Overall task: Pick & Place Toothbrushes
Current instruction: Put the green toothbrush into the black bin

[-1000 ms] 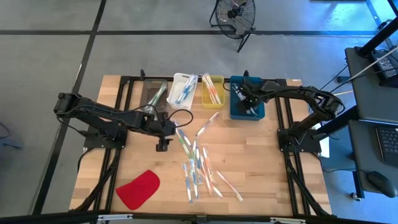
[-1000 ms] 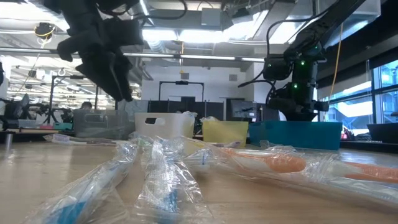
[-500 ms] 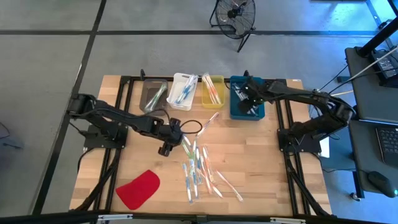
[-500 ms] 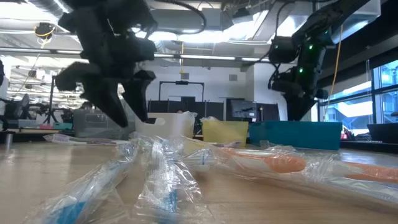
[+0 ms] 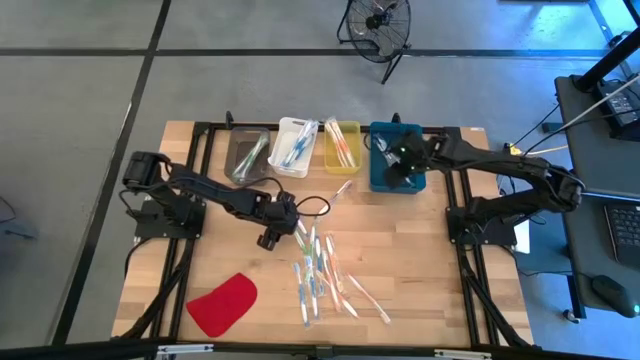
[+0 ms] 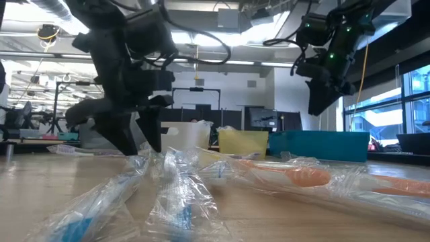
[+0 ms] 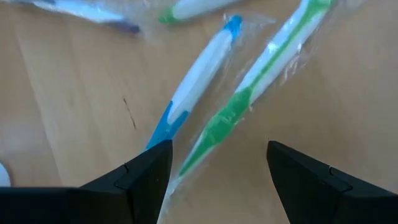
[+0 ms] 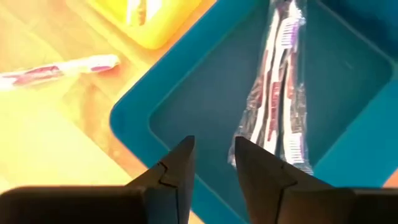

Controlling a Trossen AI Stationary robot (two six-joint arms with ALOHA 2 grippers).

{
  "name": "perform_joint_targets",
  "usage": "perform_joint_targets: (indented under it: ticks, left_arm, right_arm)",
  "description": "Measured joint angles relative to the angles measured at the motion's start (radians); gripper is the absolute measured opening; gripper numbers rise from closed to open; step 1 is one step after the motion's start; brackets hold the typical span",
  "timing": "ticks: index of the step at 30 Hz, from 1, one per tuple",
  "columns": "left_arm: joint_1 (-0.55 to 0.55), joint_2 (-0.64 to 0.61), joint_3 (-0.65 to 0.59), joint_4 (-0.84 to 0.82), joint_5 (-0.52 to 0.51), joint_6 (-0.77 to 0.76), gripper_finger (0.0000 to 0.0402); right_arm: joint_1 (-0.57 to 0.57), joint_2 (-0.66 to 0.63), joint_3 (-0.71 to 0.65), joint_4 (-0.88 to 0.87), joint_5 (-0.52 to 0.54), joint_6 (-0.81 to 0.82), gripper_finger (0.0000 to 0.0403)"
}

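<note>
Below, a green toothbrush (image 7: 249,106) lies between (untouched) left jaws.

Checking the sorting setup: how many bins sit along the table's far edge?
4, in a row: a clear grey plastic bin leftmost, then a white plastic bin, a yellow plastic bin, and a teal plastic bin rightmost, below the right pincer.
</note>
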Motion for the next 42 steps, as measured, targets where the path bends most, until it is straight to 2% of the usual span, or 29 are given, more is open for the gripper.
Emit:
perform_joint_targets:
  ticks: [11,15,22,32,42]
  left_arm:
    - [0.012,0.016,0.003,-0.013,0.045,0.01,0.0242]
    - [0.018,0.018,0.004,-0.046,0.061,0.005,0.0217]
    - [0.04,0.018,0.003,-0.097,0.159,-0.026,0.0164]
    - [0.025,0.018,0.003,-0.142,0.171,-0.026,0.0092]
    - [-0.014,0.018,0.001,-0.147,0.143,-0.1,0.0035]
  right_arm:
    - [0.05,0.0,0.0,-0.003,0.0,0.025,0.0135]
    - [0.062,0.0,0.0,-0.003,0.0,0.026,0.0137]
    - [0.121,0.0,0.0,-0.003,0.0,0.053,0.0122]
    - [0.222,0.0,0.0,0.002,0.003,0.129,0.011]
    - [0.372,0.0,0.0,0.002,0.174,0.168,0.0126]
